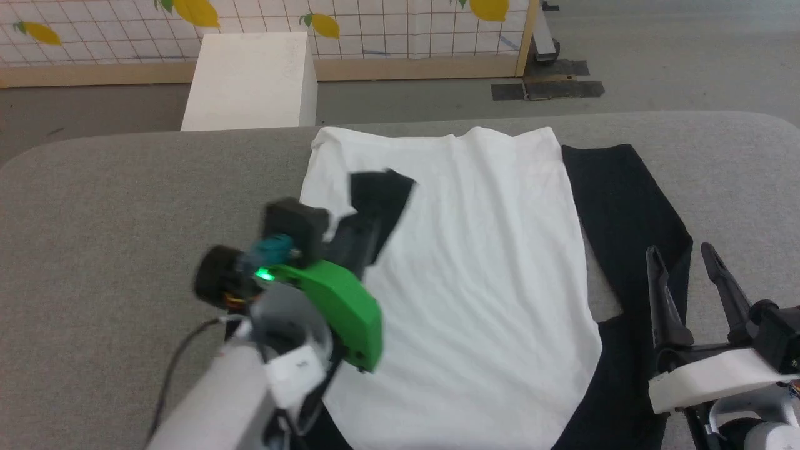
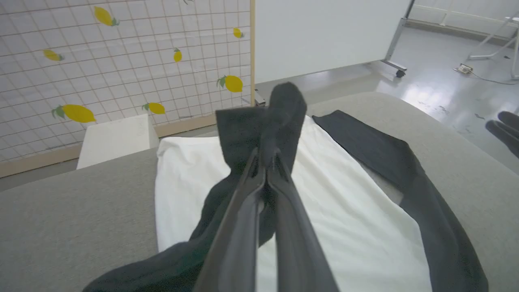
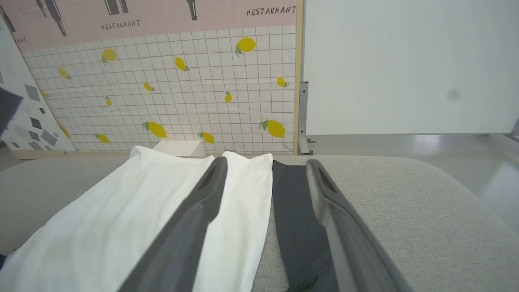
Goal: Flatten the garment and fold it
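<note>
The garment (image 1: 481, 250) lies spread on the grey table (image 1: 112, 206), white body flat and one black sleeve (image 1: 625, 206) stretched along its right side. My left gripper (image 2: 265, 160) is shut on the other black sleeve (image 2: 259, 121), holding its end raised above the white body. In the head view that lifted sleeve (image 1: 375, 212) hangs over the garment's left half, with the left gripper (image 1: 350, 234) beneath it. My right gripper (image 1: 684, 256) stands open and empty near the front right, well above the flat sleeve. In the right wrist view its fingers (image 3: 194, 219) straddle the seam between white body (image 3: 121, 219) and black sleeve (image 3: 296, 211).
A white box (image 1: 253, 78) stands on the floor behind the table's far edge, before a lemon-patterned tiled wall (image 1: 387, 25). A white panel on a wheeled frame (image 2: 324, 36) stands off to the right. Bare grey tabletop extends to the left of the garment.
</note>
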Tool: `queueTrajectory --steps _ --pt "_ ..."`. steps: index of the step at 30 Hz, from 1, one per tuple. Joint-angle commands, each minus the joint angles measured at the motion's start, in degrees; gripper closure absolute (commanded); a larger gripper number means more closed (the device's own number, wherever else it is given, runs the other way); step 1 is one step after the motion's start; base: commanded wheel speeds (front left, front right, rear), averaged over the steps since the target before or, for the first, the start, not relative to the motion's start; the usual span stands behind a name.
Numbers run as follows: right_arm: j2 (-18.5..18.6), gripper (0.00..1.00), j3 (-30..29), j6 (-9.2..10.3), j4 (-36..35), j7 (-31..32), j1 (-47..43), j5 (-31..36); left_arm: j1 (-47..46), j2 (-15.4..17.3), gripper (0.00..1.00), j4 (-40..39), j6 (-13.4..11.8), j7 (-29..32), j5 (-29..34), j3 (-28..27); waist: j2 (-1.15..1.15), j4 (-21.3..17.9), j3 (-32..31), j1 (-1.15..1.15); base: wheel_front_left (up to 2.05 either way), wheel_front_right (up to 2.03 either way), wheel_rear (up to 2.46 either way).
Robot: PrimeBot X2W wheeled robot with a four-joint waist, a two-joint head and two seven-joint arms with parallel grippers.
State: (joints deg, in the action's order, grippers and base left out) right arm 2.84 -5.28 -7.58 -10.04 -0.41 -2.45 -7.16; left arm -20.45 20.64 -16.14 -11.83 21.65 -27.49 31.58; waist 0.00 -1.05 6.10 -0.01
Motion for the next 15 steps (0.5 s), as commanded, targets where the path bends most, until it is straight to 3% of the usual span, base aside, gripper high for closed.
queueTrajectory --steps 1,4,9,15 --pt "0.04 0.0 0.23 0.09 -0.21 0.21 -0.56 -0.41 -0.99 -1.76 1.0 1.97 0.94 -0.35 0.57 2.23 0.0 0.26 -0.4 0.01 0.0 0.0 0.0" --pt "0.04 0.0 0.67 0.09 0.04 0.47 -0.72 -0.56 -1.59 -7.26 1.0 8.75 3.13 -1.13 0.57 8.19 0.0 -0.25 -0.34 0.01 0.0 0.0 0.0" --pt "0.04 0.0 1.83 0.09 0.65 0.86 -0.61 -0.87 -2.84 -13.45 1.0 22.55 6.94 -2.46 2.04 16.11 0.0 -1.73 -0.05 0.01 0.0 0.0 0.0" --pt "0.04 0.0 2.91 0.09 1.32 1.04 -0.58 -1.18 -3.55 -16.75 1.0 35.61 11.29 -3.27 2.33 23.27 0.0 -3.53 0.29 0.01 0.0 0.0 0.0"
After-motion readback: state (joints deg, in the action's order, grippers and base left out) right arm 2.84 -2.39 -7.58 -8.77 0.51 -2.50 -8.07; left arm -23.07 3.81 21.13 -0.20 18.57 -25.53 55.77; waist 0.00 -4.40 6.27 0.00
